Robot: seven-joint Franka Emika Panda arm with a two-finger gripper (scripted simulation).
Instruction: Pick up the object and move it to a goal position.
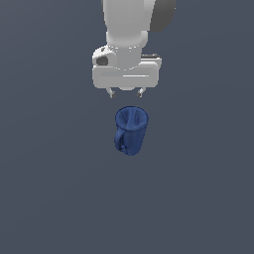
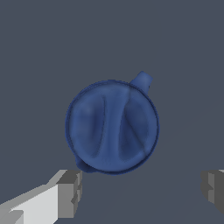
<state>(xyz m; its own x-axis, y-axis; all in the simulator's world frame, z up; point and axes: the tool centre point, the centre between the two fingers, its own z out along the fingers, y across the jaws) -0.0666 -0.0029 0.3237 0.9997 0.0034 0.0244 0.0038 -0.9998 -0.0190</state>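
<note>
Matt dark blue mug (image 1: 131,130) with faintly uneven skin, smooth white plastic-looking gripper (image 1: 126,93), flat matt grey floor (image 1: 49,188)

A bare simulated test scene, probably: one flat, featureless grey-blue surface (image 1: 54,198) spreads unbroken all around the mug (image 1: 131,130).

Dark blue mug (image 1: 131,130) with paler streaks inside, white gripper (image 1: 126,93) with grey fingertips (image 2: 70,192), plain slate-grey surface (image 1: 49,188) throughout.
</note>
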